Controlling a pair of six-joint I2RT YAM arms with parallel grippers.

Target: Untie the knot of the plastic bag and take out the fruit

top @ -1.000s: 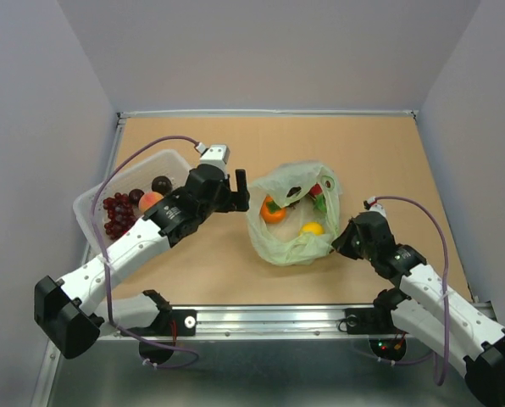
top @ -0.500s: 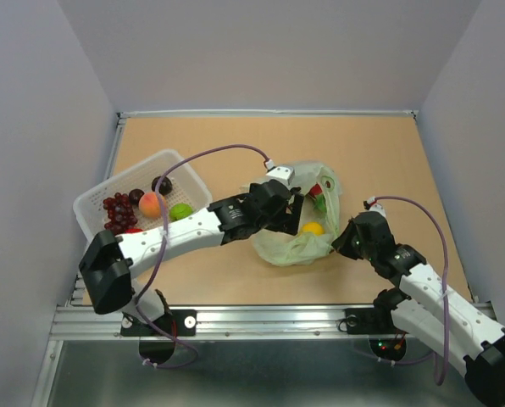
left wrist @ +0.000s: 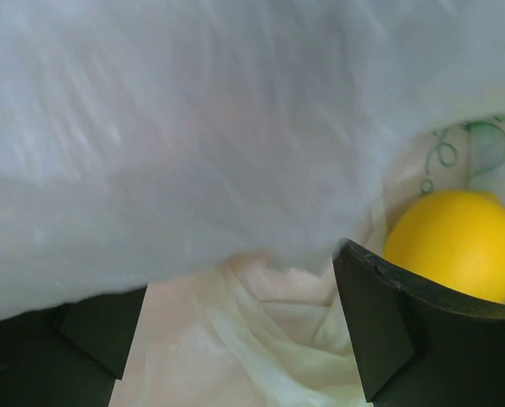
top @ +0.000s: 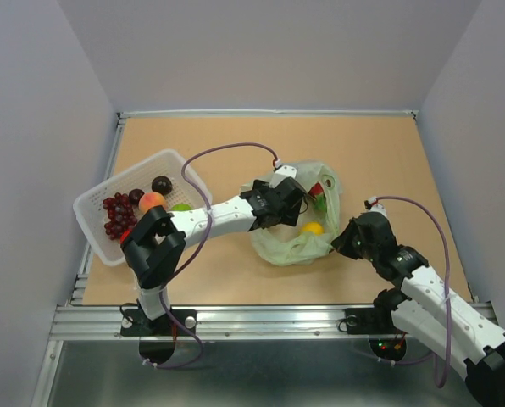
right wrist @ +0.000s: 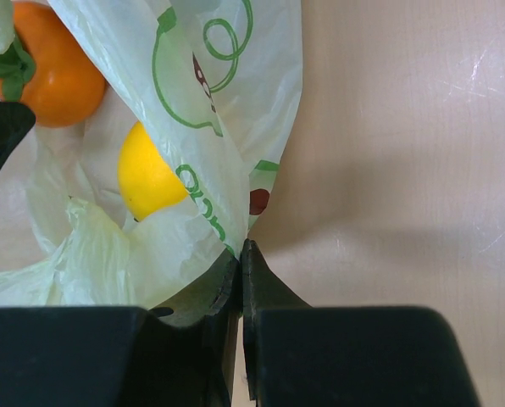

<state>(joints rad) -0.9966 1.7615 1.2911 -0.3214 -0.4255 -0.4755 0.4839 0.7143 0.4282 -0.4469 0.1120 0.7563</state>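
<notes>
The pale green plastic bag (top: 296, 247) lies open in the middle of the table; no knot shows. My left gripper (top: 288, 205) is inside the bag's mouth, open, with only loose bag film (left wrist: 261, 339) between its fingers (left wrist: 380, 331). A yellow lemon (top: 313, 228) lies in the bag, just right of the left fingers in the left wrist view (left wrist: 456, 242). The pink dragon fruit (top: 318, 193) sits at the bag's far side. My right gripper (top: 341, 242) is shut on the bag's right edge (right wrist: 235, 229). The right wrist view shows an orange (right wrist: 49, 68) and the lemon (right wrist: 147, 174).
A white basket (top: 123, 177) at the left holds a red grape bunch (top: 115, 216), two dark plums (top: 161, 184), a peach (top: 151, 201) and a green lime (top: 181, 207). The left arm spans from the basket's front corner to the bag.
My left arm has swung right from beside the basket and pushed its gripper into the bag's mouth, covering the orange from above. The lime now shows in the basket. The right arm has held still.
</notes>
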